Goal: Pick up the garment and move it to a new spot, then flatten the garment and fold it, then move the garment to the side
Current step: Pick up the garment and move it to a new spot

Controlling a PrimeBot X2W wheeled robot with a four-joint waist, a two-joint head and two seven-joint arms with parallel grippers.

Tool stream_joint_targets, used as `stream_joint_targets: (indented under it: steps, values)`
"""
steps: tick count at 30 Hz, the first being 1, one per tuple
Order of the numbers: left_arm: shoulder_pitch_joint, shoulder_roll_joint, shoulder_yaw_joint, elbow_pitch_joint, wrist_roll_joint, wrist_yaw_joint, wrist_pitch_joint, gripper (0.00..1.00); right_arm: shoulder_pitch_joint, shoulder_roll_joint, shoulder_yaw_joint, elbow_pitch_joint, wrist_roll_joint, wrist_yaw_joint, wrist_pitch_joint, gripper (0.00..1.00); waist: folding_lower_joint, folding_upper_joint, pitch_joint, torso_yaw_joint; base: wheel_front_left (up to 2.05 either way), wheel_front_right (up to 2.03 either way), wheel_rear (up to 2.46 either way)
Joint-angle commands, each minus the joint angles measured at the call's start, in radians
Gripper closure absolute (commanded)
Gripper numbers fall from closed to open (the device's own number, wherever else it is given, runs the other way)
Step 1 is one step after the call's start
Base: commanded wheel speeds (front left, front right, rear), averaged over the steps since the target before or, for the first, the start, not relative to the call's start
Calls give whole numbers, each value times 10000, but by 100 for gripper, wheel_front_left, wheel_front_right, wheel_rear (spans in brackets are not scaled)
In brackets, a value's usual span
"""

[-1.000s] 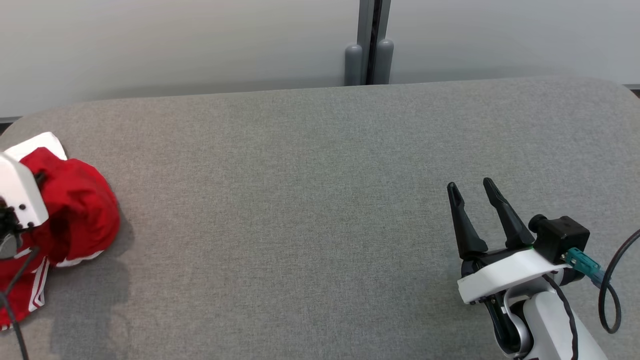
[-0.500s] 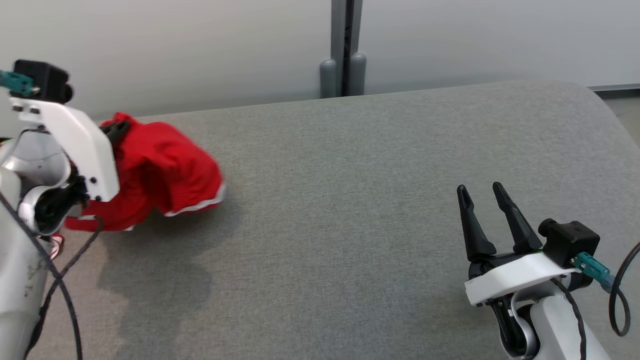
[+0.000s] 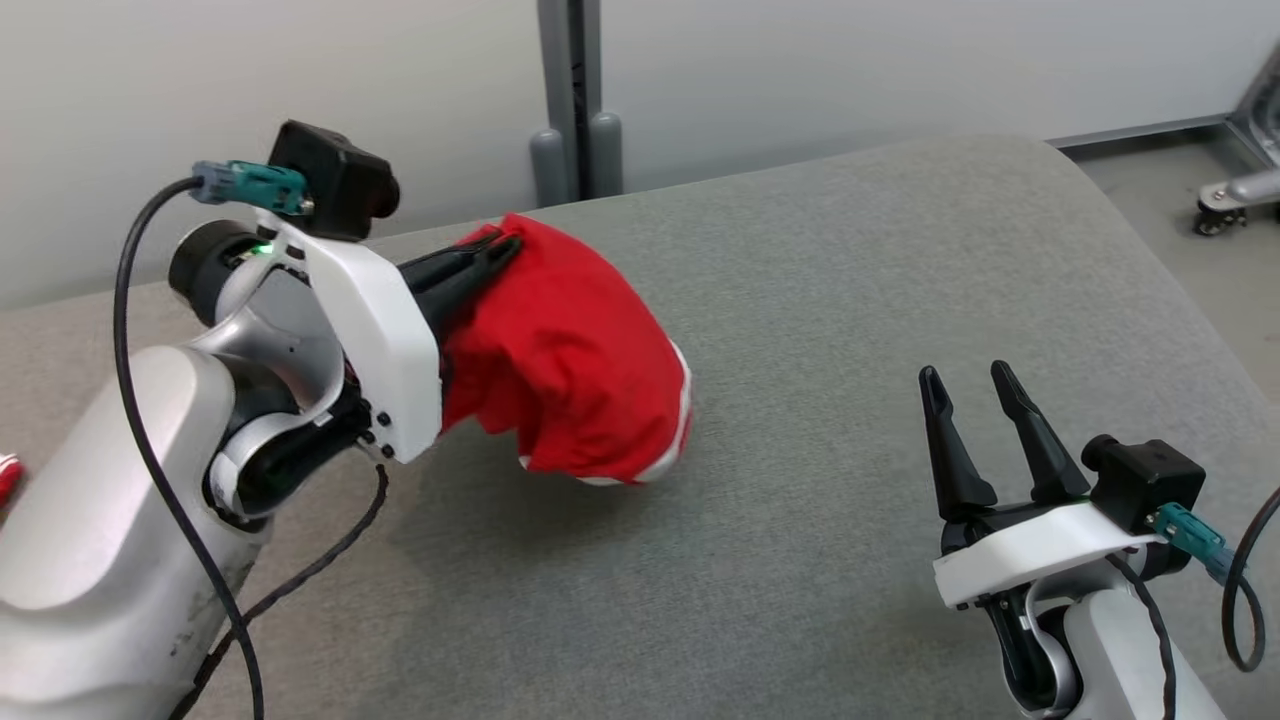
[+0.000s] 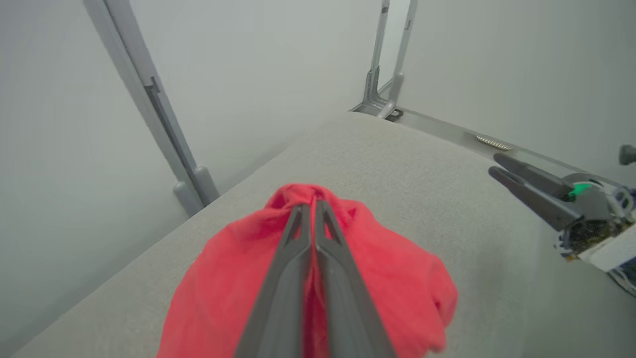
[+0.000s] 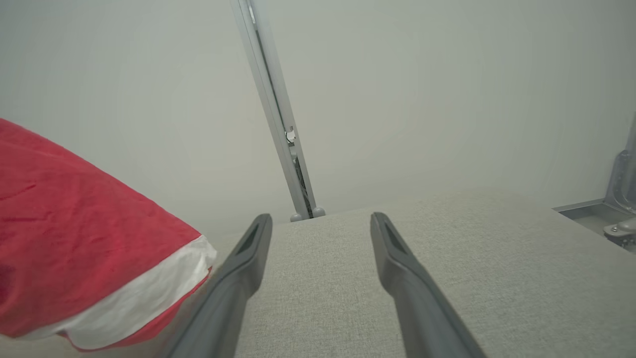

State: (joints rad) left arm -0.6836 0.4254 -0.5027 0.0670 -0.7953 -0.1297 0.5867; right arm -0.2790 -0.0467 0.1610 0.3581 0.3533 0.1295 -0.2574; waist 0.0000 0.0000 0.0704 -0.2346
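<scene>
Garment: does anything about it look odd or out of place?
No damage shows. The garment hangs bunched from the shut left gripper over the table, not flat. A small red-and-white scrap lies apart at the head view's left edge; what it is, I cannot tell.

A grey fabric surface (image 3: 820,300) with a rounded corner lies before a pale wall (image 3: 900,60). A grey upright post (image 3: 572,90) rises behind it. A wheeled metal foot (image 3: 1225,200) rests on the floor (image 3: 1140,180) at far right.
</scene>
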Motion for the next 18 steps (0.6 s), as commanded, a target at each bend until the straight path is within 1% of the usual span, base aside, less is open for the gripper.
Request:
stream_joint_targets:
  steps: [1, 3, 5, 9, 15, 18]
  values:
    - [-102, 99, -103, -75, -82, -4, -237, 100, -58, -73, -60, -69, -35, 23, -84, 0, 0, 0, 84, -206, 0, 0, 0]
    - [-189, 345, -606, -170, 53, -4, -487, 100, -61, -61, -55, -93, -24, 23, -84, 0, 0, 0, 161, -332, 0, 0, 0]
    - [-175, 435, -1058, -90, -64, -6, -699, 100, -65, -65, -72, -96, -3, 23, -84, 0, 0, 0, 230, -422, 0, 0, 0]
    - [-104, 808, -1681, 467, -275, -4, -948, 100, -82, -61, -63, -124, 62, 23, -85, 0, 0, 0, 343, -508, 0, 0, 0]
    - [184, 1025, -2692, 1526, -782, -6, -1278, 100, -121, -67, -55, -73, 100, 23, -85, 0, 0, 0, 449, -482, 0, 0, 0]
    - [145, 1027, -3123, 1903, -1018, -6, -1477, 100, -138, -67, -53, -40, 67, 23, -83, 0, 0, 0, 472, -374, 0, 0, 0]
